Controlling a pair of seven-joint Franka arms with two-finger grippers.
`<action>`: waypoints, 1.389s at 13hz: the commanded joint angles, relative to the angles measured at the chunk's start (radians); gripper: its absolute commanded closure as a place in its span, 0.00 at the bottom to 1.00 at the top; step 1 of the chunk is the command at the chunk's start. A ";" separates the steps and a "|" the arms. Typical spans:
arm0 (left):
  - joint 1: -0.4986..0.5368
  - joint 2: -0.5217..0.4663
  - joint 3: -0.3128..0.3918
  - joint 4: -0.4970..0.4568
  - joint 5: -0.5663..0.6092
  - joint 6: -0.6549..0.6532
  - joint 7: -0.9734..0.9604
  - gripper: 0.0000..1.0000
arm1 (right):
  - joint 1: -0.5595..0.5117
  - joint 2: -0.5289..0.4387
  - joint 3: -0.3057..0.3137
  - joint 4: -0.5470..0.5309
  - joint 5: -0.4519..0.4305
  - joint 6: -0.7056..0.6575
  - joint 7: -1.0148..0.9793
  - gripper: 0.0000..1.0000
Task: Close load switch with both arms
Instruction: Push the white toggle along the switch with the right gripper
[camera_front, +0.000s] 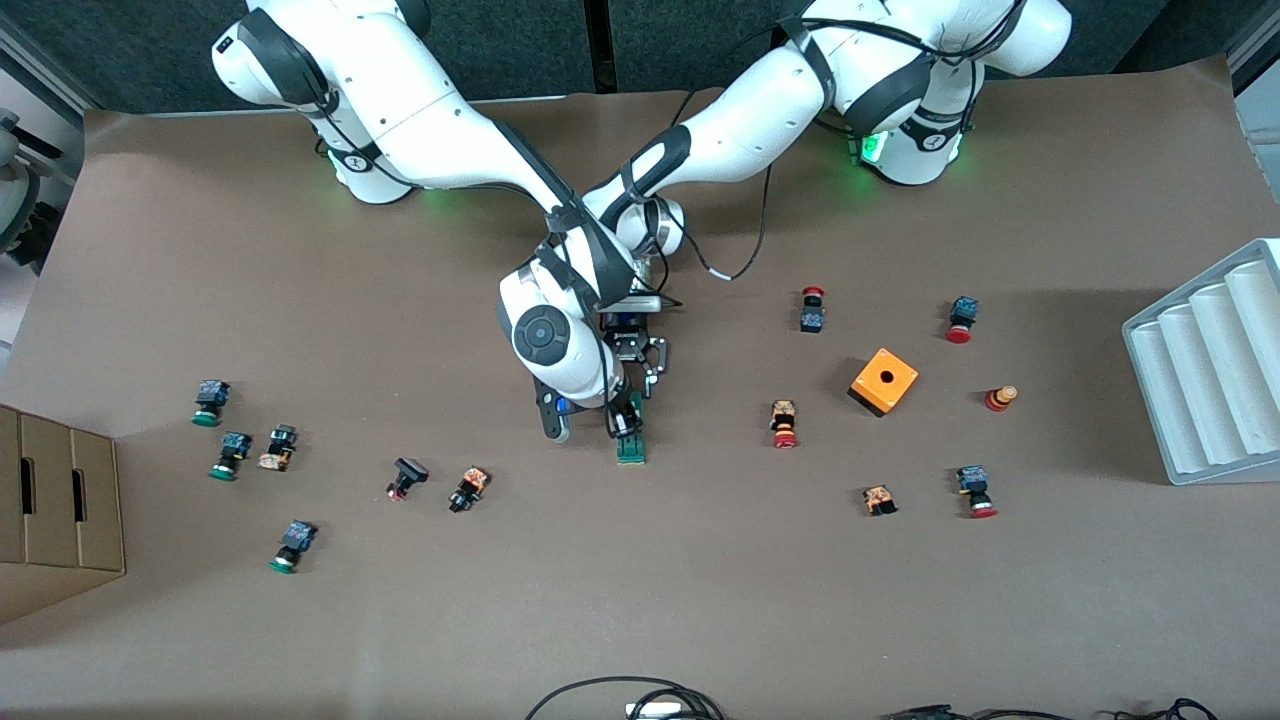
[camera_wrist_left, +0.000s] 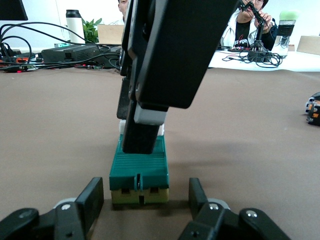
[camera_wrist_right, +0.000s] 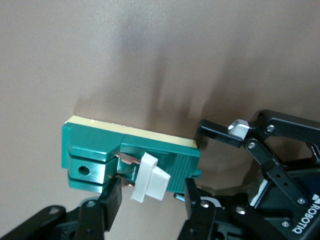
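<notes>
The load switch (camera_front: 630, 445), a narrow dark-green plastic block on a pale yellow base, lies flat near the middle of the brown paper-covered table (camera_front: 700, 600). Its long axis runs toward the front camera. It sits between the two scatters of small push buttons and is well apart from the orange cube with a hole (camera_front: 884, 381).

The front view shows only a green sliver of the switch under the two crossed white arms. There the left gripper (camera_front: 640, 385) is down at the switch's farther end, and the right gripper (camera_front: 625, 415) is over its middle.

The left wrist view adds the ribbed green top of the switch (camera_wrist_left: 139, 170) and two notches in its end face. The left gripper (camera_wrist_left: 145, 197) is open around that end, one black finger at each side. The right gripper's fingers (camera_wrist_left: 142, 135) come down onto the top.

The right wrist view shows the white tab (camera_wrist_right: 150, 177), which stands tilted out of a recess in the side of the switch (camera_wrist_right: 165, 155), and a round hole near one end. The right gripper (camera_wrist_right: 152, 192) straddles the tab narrowly, with small gaps on both sides. One finger (camera_wrist_right: 220, 132) of the left gripper is close to the yellow base.
</notes>
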 joint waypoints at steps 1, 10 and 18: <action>-0.008 0.040 0.016 0.033 0.009 0.006 -0.016 0.25 | 0.019 0.006 -0.011 -0.006 -0.012 0.031 -0.005 0.51; -0.008 0.040 0.016 0.033 0.009 0.006 -0.016 0.25 | -0.009 -0.003 -0.010 0.009 -0.007 0.020 -0.010 0.62; -0.008 0.038 0.016 0.033 0.009 0.006 -0.016 0.25 | -0.033 -0.004 -0.011 0.054 0.013 -0.009 -0.005 0.66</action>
